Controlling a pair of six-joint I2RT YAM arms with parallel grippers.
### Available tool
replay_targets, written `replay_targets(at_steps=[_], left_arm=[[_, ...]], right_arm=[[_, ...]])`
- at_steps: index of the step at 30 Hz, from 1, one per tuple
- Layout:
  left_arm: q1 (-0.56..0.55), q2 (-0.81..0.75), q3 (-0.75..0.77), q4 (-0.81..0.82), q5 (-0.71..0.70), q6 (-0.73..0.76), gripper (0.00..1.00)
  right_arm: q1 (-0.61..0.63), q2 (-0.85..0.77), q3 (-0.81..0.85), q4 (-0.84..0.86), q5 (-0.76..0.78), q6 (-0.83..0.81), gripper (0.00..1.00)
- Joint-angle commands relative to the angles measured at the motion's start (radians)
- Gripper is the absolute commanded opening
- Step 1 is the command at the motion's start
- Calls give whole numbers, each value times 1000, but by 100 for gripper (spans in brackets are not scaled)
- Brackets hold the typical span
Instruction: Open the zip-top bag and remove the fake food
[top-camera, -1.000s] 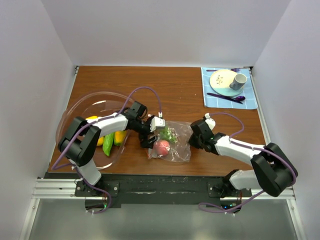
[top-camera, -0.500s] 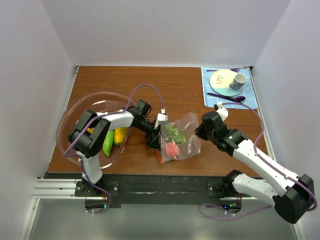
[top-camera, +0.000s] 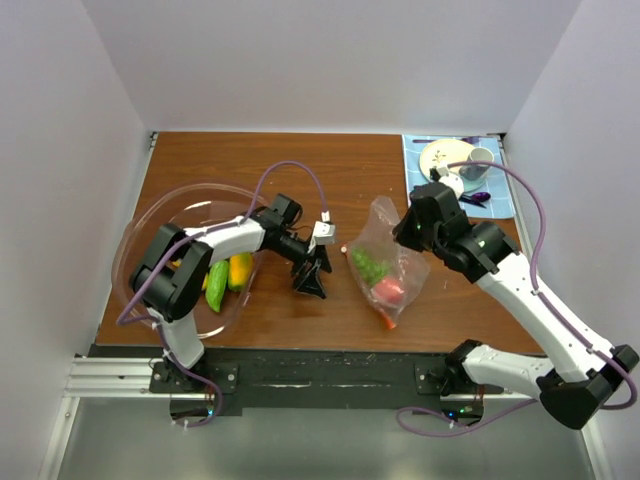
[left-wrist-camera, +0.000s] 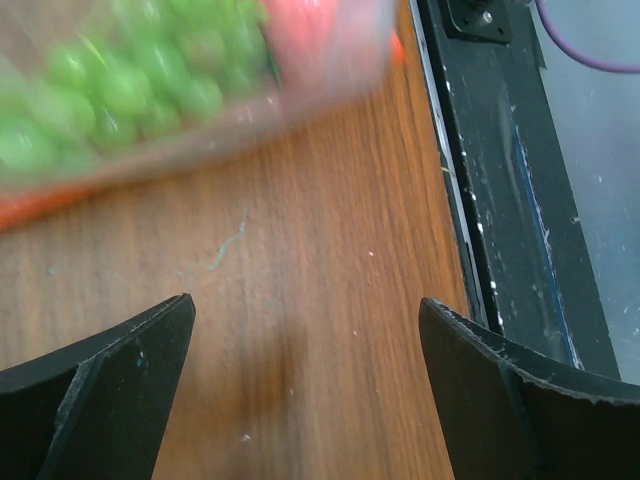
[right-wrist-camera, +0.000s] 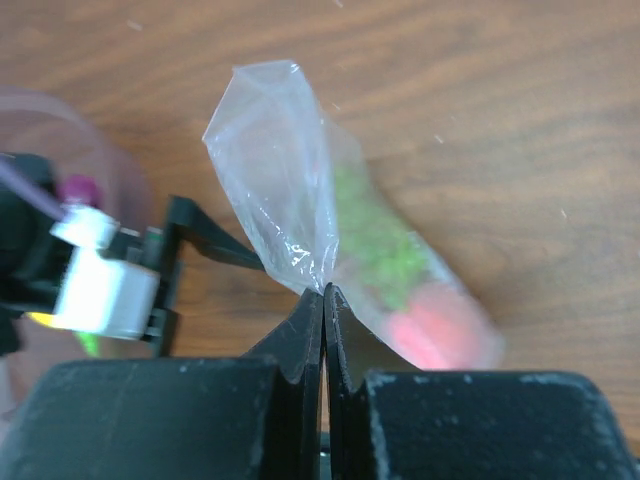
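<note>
Looking down, you have one zip-top bag (top-camera: 392, 250) hanging from your right gripper (top-camera: 405, 230), jaws pinched tight on its film. Three pieces of fake food (top-camera: 390, 290) show inside: one green, one pink-red, one orange. Your left gripper (top-camera: 310, 277) gapes wide, holding nothing, just left of the bag. One bowl (top-camera: 135, 235) shows one green piece (top-camera: 217, 285) and one yellow piece (top-camera: 240, 270).

We've got our left arm reaching low toward the middle, left gripper (top-camera: 311, 284) (left-wrist-camera: 305, 305) wide open and empty, and our right arm held high, right gripper (top-camera: 407, 229) (right-wrist-camera: 323, 292) pinched tight on the zip-top bag (top-camera: 385, 250) (right-wrist-camera: 285, 170).
</note>
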Motion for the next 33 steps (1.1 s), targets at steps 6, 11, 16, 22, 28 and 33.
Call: replay_targets(at_steps=[6,11,16,22,28,33], left_arm=[[-5,-48,-50,49,-15,-1,100],[-24,-37,-41,49,-20,-7,100],[-25,-42,-57,69,-19,-19,100],[-27,-40,-70,92,-16,-36,100],[-28,-53,-65,105,-35,-39,100],[-83,-33,-54,219,-188,-145,100]], right_arm=[[57,68,196,-71,-34,-52,0],[119,111,311,-91,-27,-57,0],[138,112,396,-113,37,-87,0],[184,136,363,-107,68,-95,0],[186,162,391,-146,126,-118,0],[183,111,376,-158,258,-132,0]])
